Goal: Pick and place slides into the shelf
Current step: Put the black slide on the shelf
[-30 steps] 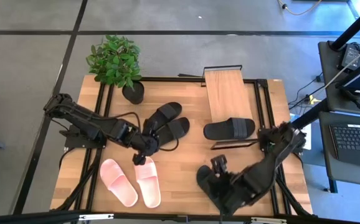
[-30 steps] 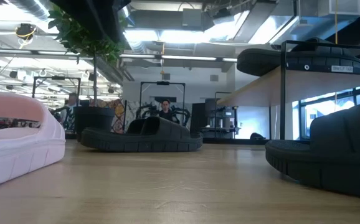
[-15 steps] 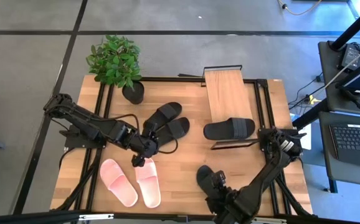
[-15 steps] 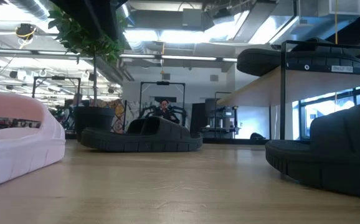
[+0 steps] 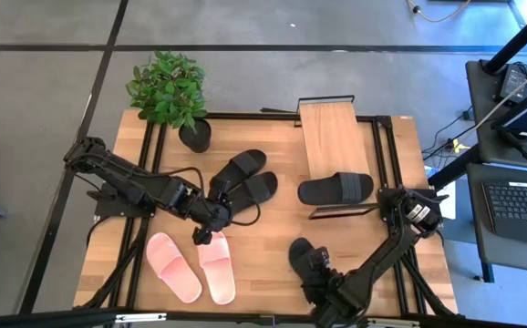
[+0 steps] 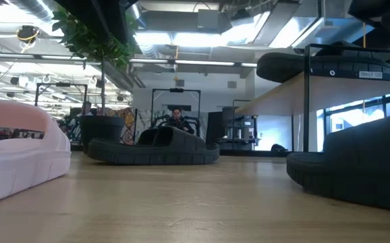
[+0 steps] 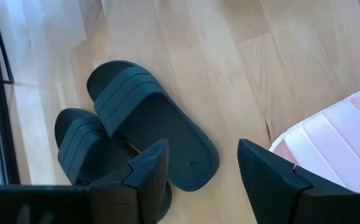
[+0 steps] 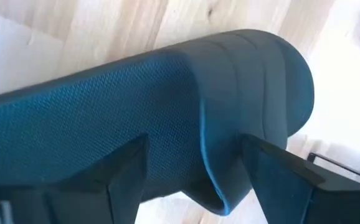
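Note:
A black slide [image 5: 302,259] lies on its sole near the table's front edge, right of the middle. My right gripper [image 8: 192,158] is open just above it, pointing steeply down, one finger on either side of the wide strap [image 8: 136,93]. My left gripper [image 7: 198,168] hangs open and holds nothing, between a pair of black slides [image 5: 242,179] and two pink slides [image 5: 192,265]. The shelf [image 5: 335,135] stands at the far right. Another black slide [image 5: 336,189] rests on the shelf's wooden board, seen raised in the low view [image 6: 330,64].
A potted plant [image 5: 169,91] stands at the table's far left corner. Bare wood lies between the pink slides and the near black slide. In the low view a person [image 6: 176,118] sits in the room beyond the table.
My right gripper has come down toward the black slide near the front edge and tipped steeper; its fingers have stayed open. The slides have not moved.

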Robot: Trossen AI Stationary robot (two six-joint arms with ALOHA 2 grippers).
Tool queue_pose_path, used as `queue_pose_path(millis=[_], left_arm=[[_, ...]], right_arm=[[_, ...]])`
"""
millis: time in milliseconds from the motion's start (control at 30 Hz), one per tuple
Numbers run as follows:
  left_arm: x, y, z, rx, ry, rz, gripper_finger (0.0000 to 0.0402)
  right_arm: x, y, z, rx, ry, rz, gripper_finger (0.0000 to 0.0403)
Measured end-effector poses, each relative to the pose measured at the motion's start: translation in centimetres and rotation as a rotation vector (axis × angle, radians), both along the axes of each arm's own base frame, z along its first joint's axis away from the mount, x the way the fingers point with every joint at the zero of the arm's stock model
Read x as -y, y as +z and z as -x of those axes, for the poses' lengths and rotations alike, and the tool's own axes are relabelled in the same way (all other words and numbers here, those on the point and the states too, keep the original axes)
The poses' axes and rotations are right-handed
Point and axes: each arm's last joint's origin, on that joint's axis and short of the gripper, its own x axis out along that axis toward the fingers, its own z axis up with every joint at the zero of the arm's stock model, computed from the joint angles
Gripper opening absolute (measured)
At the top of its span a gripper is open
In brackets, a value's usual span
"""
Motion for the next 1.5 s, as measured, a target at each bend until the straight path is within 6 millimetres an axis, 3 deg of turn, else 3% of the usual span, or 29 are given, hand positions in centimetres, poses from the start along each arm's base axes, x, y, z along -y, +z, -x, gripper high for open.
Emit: queue_pose_path(millis=[367, 1200, 1333, 1500], left_arm=[[0.02, 0.03, -0.07, 0.008, 0.001, 0.003, 0.0184], [0.03, 0.07, -0.15, 0.016, 0.0, 0.005, 0.0184], [0.03, 0.07, -0.15, 0.016, -0.001, 0.005, 0.0184], [0.03, 0.07, -0.14, 0.016, -0.001, 0.005, 0.0184]], right_arm=[[0.46, 0.04, -0.4, 0.085, 0.013, 0.097, 0.0257], [0.46, 0.06, -0.75, 0.118, 0.003, 0.091, 0.0256], [0.46, 0.06, -0.75, 0.118, 0.004, 0.092, 0.0234], [0.46, 0.06, -0.75, 0.118, 0.005, 0.092, 0.0169]])
